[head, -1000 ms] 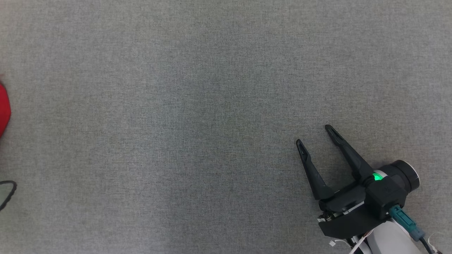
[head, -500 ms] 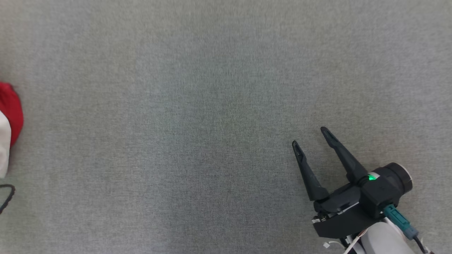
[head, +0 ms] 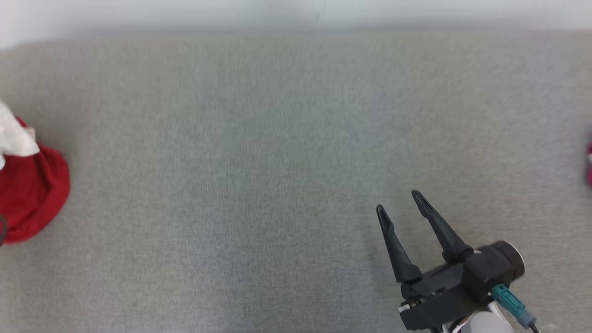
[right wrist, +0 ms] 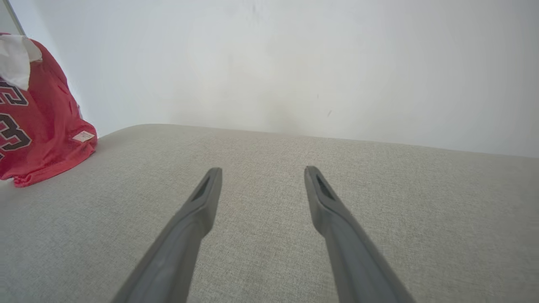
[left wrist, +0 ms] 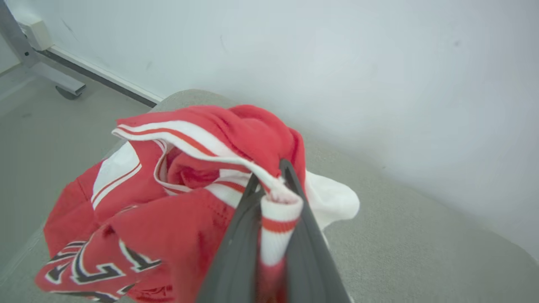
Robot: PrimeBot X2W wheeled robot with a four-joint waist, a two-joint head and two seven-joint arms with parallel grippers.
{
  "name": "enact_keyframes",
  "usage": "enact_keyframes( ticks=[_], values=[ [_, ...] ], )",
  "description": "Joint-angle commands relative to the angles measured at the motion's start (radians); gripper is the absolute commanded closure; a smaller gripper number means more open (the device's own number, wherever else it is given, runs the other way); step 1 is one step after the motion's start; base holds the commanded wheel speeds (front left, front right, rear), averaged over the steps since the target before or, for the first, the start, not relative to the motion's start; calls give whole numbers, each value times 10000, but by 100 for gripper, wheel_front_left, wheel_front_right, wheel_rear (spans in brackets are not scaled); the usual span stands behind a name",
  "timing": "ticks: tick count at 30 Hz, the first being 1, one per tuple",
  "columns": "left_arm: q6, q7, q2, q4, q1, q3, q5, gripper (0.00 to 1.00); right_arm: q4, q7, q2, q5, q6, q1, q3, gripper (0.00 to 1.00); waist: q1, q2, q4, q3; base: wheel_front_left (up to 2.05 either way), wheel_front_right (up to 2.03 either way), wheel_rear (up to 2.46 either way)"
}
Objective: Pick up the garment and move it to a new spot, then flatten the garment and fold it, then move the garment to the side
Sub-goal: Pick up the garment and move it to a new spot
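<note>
The left gripper [left wrist: 271, 172] has its jaws pinched shut on the white, red-striped ribbed trim of the garment [left wrist: 168, 210]. The garment is a red jersey bunched at the left end of the gray cloth tabletop [head: 277, 162], near the white wall [right wrist: 294, 63]. Its black, white-edged numerals are crumpled; 1 looks like a 3. A small white label [right wrist: 83, 136] on the hem is illegible. The right gripper [head: 397, 201] is well apart, jaws wide open, holding nothing.

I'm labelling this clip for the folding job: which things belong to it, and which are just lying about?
Belongs: red jersey; left gripper, jaws shut on its white trim; right gripper, jaws open; grey cloth surface.
Lying about: blurred pink thing at head view's right edge; wheeled metal frame.
</note>
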Motion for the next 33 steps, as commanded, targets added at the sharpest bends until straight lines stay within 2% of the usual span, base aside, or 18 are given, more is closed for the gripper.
enact_keyframes(
  ticks=[1, 9, 18, 19, 26, 33],
  values=[
    [-36, 133, 57, -220, -246, -152, 15, 100, 18, -4, 59, 43, -28, 232, -91, 0, 1, 1, -323, -1053, 0, 0, 0],
    [-116, 584, -460, -1109, -993, -1113, -66, 100, 1, -2, 340, 38, -30, 883, -464, 0, 1, 1, -1157, -2303, 0, 0, 0],
    [-259, 888, -1471, -1811, -1767, -2212, -439, 100, -67, -2, 560, 51, -28, 1280, -602, 0, 1, 1, -2265, -2837, 0, 0, 0],
    [-324, 813, -1827, -1864, -1842, -2461, -562, 100, -75, -3, 569, 34, -28, 1337, -637, 0, 1, 1, -2473, -2847, 0, 0, 0],
    [-437, 351, -2962, -1523, -1353, -3485, -409, 100, -132, -3, 596, -6, -28, 1459, -739, 0, 1, 1, -3131, -2817, 0, 0, 0],
    [-673, -386, -3246, -785, -391, -4343, 382, 100, -141, -3, 545, 87, -30, 1483, -703, 0, 1, 1, -3479, -2724, 0, 0, 0]
  ],
)
